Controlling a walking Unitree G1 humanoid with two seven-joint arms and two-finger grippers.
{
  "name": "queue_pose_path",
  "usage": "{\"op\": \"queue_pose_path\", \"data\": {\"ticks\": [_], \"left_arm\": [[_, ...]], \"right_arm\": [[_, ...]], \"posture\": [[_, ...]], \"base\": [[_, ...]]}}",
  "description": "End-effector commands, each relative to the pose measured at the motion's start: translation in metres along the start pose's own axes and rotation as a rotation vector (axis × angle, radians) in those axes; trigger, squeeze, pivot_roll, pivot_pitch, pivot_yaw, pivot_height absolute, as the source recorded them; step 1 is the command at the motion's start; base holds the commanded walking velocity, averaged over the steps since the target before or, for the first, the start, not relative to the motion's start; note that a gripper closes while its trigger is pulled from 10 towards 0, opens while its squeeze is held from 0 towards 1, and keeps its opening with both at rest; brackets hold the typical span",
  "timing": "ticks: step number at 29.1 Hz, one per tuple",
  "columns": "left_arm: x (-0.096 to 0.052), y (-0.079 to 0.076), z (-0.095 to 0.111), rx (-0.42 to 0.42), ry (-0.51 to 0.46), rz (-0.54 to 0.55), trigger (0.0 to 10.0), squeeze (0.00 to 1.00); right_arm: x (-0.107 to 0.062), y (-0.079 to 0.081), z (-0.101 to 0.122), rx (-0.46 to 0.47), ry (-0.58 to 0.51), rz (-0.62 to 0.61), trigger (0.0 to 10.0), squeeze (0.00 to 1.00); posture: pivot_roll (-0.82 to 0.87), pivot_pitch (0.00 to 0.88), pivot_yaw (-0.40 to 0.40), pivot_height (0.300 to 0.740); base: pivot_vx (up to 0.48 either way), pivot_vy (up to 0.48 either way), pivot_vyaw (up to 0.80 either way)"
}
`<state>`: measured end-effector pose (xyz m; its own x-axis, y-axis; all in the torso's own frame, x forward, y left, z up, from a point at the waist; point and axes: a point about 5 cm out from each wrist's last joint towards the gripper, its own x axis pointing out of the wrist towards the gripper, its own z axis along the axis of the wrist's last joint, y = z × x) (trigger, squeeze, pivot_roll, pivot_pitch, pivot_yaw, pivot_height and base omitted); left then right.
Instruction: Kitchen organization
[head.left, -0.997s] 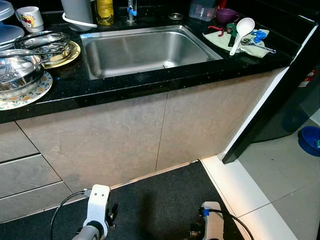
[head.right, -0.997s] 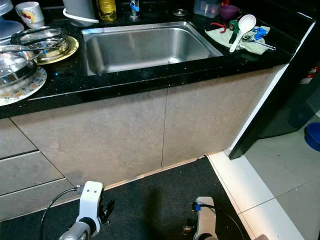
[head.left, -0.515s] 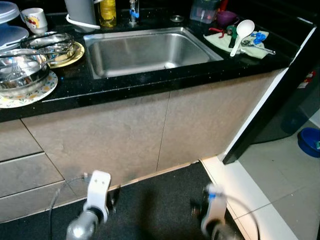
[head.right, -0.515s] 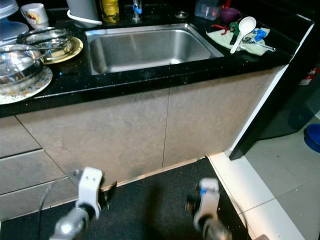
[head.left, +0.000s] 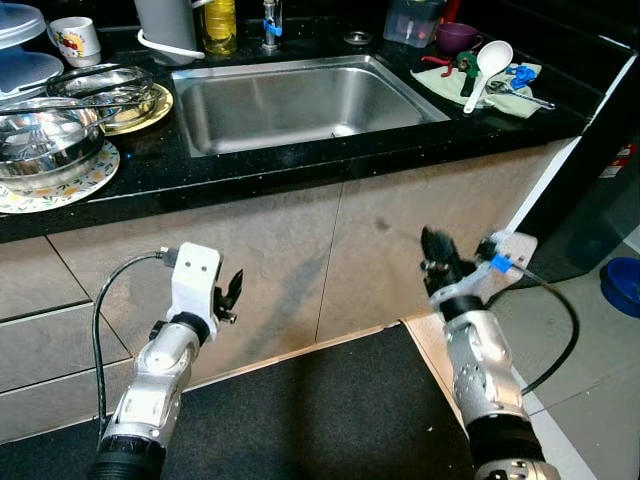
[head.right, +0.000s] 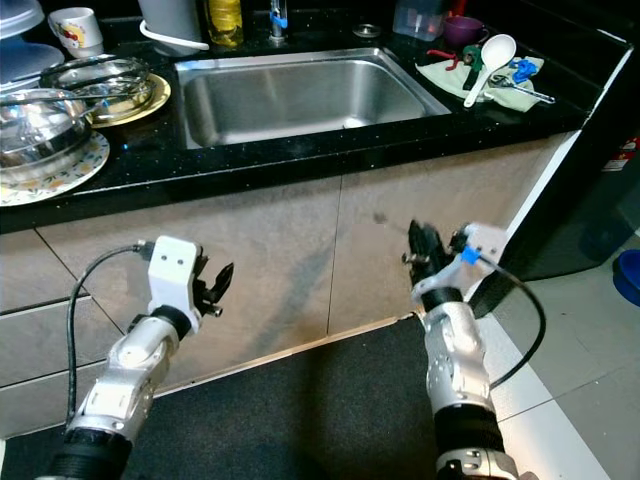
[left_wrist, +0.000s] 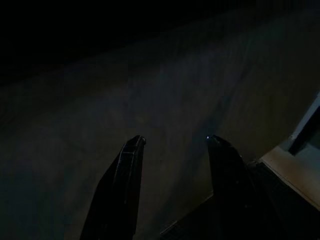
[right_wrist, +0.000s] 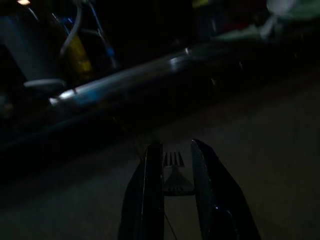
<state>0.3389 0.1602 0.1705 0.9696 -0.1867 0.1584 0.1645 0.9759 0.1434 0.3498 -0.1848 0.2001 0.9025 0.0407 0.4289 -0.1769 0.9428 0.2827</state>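
The right claw (head.left: 437, 262) holds a fork (right_wrist: 172, 172) between its narrow fingers, prongs pointing up and away. It hangs low, in front of the cabinet door (head.left: 410, 240), under the right end of the black surface (head.left: 300, 160). The sink (head.left: 300, 100) is up, far and a bit left of it. The spoon (head.left: 482, 65) and other tools on the cloth (head.left: 455, 90) lie far right, nearer this arm. The left claw (head.left: 232, 297) is open wide, holds nothing, and is low near the left cabinet.
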Motion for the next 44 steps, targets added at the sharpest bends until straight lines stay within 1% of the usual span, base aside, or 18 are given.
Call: {"op": "queue_pose_path", "data": {"ticks": [1,2,3,4,5,6,8,9,10,12,14,15,16,17,23,28,34,44], "left_arm": [[0.004,-0.002,0.013,0.001,-0.029,-0.007,10.0,0.0],[0.006,-0.002,0.019,0.004,-0.048,-0.008,10.0,0.0],[0.011,-0.003,0.035,0.007,-0.102,-0.015,10.0,0.0],[0.011,-0.003,0.035,0.007,-0.102,-0.015,10.0,0.0],[0.013,-0.004,0.043,0.007,-0.127,-0.02,10.0,0.0],[0.017,-0.004,0.063,-0.013,-0.195,-0.027,10.0,0.0],[0.02,-0.004,0.087,-0.052,-0.27,-0.033,10.0,0.0],[0.02,-0.003,0.094,-0.065,-0.293,-0.035,10.0,0.0],[0.02,-0.003,0.094,-0.065,-0.293,-0.035,10.0,0.0],[0.022,0.0,0.101,-0.072,-0.289,-0.022,10.0,0.0],[0.025,0.006,0.097,-0.047,-0.228,0.005,10.0,0.0],[0.026,0.009,0.093,-0.011,-0.194,0.024,10.0,0.0],[0.026,0.011,0.091,0.013,-0.181,0.033,10.0,0.0],[0.026,0.013,0.089,0.01,-0.173,0.047,10.0,0.0],[0.026,0.014,0.093,-0.02,-0.177,0.036,10.0,0.0],[0.026,0.011,0.099,-0.015,-0.188,0.005,10.0,0.0],[0.028,0.009,0.104,-0.002,-0.194,-0.007,10.0,0.0],[0.028,0.008,0.107,0.002,-0.199,-0.022,10.0,0.0]], "right_arm": [[0.005,0.008,0.009,0.002,-0.027,0.022,10.0,0.0],[0.006,0.01,0.011,-0.003,-0.032,0.026,10.0,0.0],[0.009,0.013,0.017,-0.011,-0.047,0.034,10.0,0.0],[0.009,0.013,0.017,-0.011,-0.047,0.034,10.0,0.0],[0.011,0.014,0.02,-0.013,-0.054,0.038,10.0,0.0],[0.014,0.018,0.029,-0.005,-0.075,0.04,10.0,0.0],[0.02,0.022,0.041,0.003,-0.108,0.049,10.0,0.0],[0.021,0.023,0.044,0.004,-0.118,0.054,10.0,0.0],[0.021,0.023,0.044,0.004,-0.118,0.054,10.0,0.0],[0.025,0.027,0.053,0.0,-0.144,0.064,10.0,0.0],[0.028,0.03,0.061,-0.003,-0.168,0.074,10.0,0.0],[0.029,0.031,0.064,-0.008,-0.178,0.078,10.0,0.0],[0.03,0.032,0.066,-0.011,-0.184,0.081,10.0,0.0],[0.031,0.033,0.069,-0.011,-0.19,0.083,10.0,0.0],[0.033,0.034,0.071,-0.03,-0.185,0.085,10.0,0.0],[0.033,0.035,0.07,-0.042,-0.177,0.088,10.0,0.0],[0.034,0.038,0.069,-0.047,-0.162,0.099,10.0,0.0],[0.035,0.039,0.069,-0.045,-0.157,0.1,10.0,0.0]], "posture": [[-0.08,0.175,-0.017,0.74],[-0.08,0.175,-0.017,0.74],[-0.08,0.178,-0.021,0.74],[-0.08,0.178,-0.021,0.74],[-0.08,0.178,-0.021,0.74],[-0.08,0.178,-0.021,0.74],[-0.08,0.182,-0.022,0.74],[-0.08,0.182,-0.022,0.74],[-0.08,0.182,-0.022,0.74],[-0.08,0.184,-0.022,0.74],[-0.07,0.183,-0.022,0.74],[-0.07,0.183,-0.022,0.74],[-0.08,0.182,-0.021,0.74],[-0.08,0.182,-0.021,0.74],[-0.07,0.182,-0.022,0.74],[-0.07,0.183,-0.024,0.74],[-0.07,0.182,-0.02,0.74],[-0.07,0.183,-0.02,0.74]], "base": [[0.0,0.0,0.0],[0.0,0.0,0.0],[0.0,0.0,0.0],[0.0,0.0,0.0],[0.0,0.0,0.0],[0.0,0.0,0.0],[0.0,0.0,0.0],[0.0,0.0,0.0],[0.0,0.0,0.0],[0.0,0.0,0.0],[0.0,0.0,0.0],[0.0,0.0,0.0],[0.0,0.0,0.0],[0.0,0.0,0.0],[0.0,0.0,0.0],[0.0,0.0,0.0],[0.28,0.0,0.0],[0.311,0.0,0.0]]}}
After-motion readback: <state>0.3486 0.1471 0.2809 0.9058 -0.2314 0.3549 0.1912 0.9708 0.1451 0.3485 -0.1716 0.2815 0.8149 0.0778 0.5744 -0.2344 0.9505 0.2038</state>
